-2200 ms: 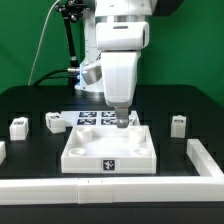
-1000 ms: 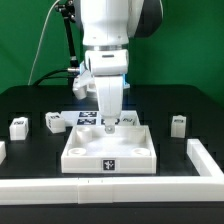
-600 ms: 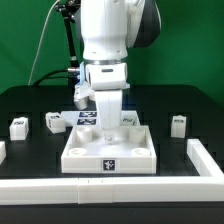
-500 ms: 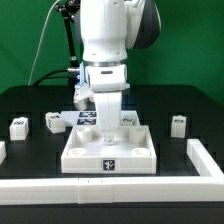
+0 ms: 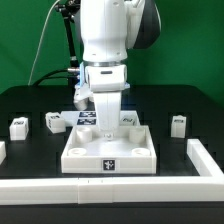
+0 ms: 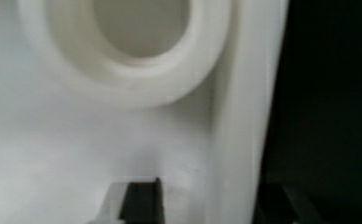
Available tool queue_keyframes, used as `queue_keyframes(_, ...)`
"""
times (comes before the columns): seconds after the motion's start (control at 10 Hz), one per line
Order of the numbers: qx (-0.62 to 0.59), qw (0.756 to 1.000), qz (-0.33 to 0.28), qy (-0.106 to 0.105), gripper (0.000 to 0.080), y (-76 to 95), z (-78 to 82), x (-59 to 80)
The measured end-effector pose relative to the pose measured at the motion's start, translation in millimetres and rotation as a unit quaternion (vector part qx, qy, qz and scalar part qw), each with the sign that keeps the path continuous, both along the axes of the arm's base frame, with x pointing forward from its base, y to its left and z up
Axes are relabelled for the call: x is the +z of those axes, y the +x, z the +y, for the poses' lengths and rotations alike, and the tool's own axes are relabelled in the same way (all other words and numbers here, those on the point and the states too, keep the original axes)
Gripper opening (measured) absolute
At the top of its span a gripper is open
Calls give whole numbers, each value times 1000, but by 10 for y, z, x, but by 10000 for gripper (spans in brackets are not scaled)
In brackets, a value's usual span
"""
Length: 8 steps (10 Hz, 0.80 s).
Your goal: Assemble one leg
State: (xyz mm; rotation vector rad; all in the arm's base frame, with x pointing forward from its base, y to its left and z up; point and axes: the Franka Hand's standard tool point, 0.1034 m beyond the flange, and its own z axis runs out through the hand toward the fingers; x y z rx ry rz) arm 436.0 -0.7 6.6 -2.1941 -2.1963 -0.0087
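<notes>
The white square tray [image 5: 108, 152] with corner holes lies mid-table. My gripper [image 5: 107, 127] points straight down at the tray's back wall, midway between its two back corner holes. In the wrist view the gripper [image 6: 210, 192] has one dark finger [image 6: 142, 203] inside the tray's wall [image 6: 231, 120] and the other outside, closing on the wall. Small white tagged legs stand loose: two at the exterior view's left [image 5: 18, 127] [image 5: 52, 122], one behind the tray [image 5: 128, 118], one at the right [image 5: 178, 124].
The marker board [image 5: 88, 117] lies flat behind the tray, partly hidden by the arm. White rails run along the table's front edge [image 5: 110, 186] and the exterior view's right side [image 5: 205, 157]. A dark stand with cables rises at the back left [image 5: 68, 50].
The arm moved toward the exterior view's left along the tray's back wall and came lower. It has stayed still for the last half second.
</notes>
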Motion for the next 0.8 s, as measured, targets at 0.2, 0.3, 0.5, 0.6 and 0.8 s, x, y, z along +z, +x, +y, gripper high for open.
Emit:
queue_keyframes(0.2,0,1000,-1,0,55,4,-2,2)
queue_keyframes(0.3,0,1000,-1,0,55,4,-2,2)
queue_keyframes(0.5,0,1000,-1,0,55,4,-3,2)
queue_keyframes(0.6,0,1000,-1,0,55,4,-3,2)
queue_keyframes(0.8,0,1000,-1,0,56,4,-2,2)
